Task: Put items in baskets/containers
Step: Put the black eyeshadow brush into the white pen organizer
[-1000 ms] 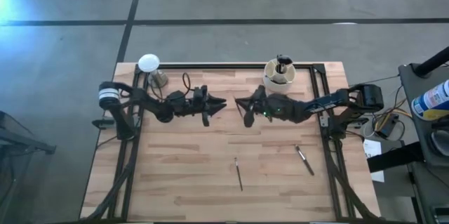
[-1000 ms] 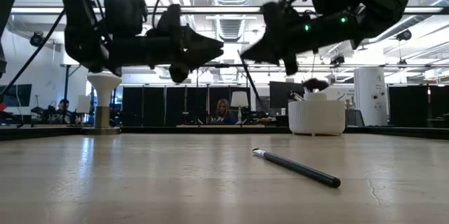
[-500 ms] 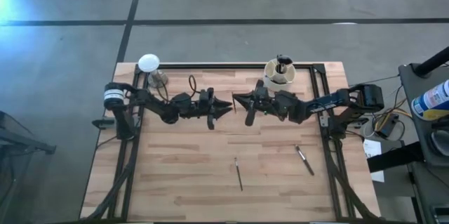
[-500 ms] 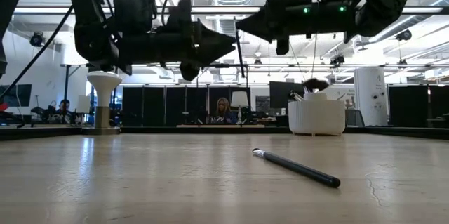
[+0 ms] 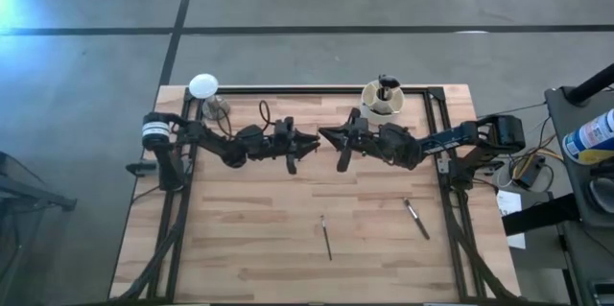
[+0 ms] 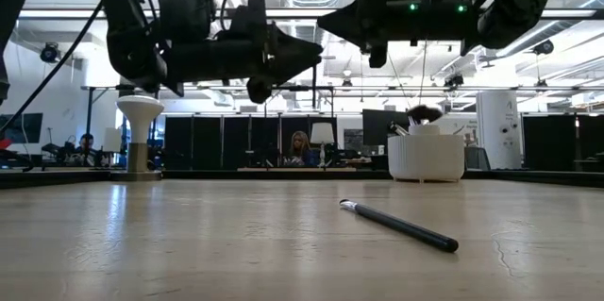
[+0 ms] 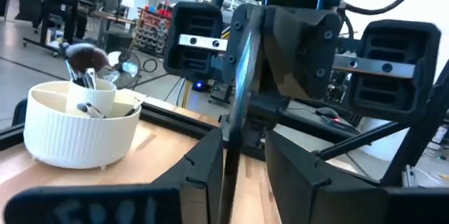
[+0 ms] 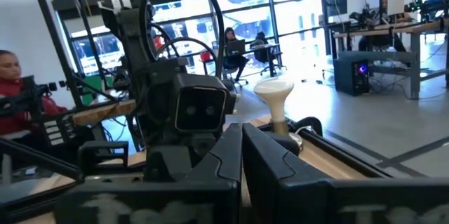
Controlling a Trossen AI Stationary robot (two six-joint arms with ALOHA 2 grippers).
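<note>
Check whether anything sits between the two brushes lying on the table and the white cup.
Nothing on the table does. Between the thin brush, the thicker brush and the cup, only the right arm crosses, raised well above the wood, its right gripper facing the left gripper in mid-air.

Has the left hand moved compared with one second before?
Yes. In the high view the left hand has moved rightward, away from the white disc stand, toward the right hand.
</note>
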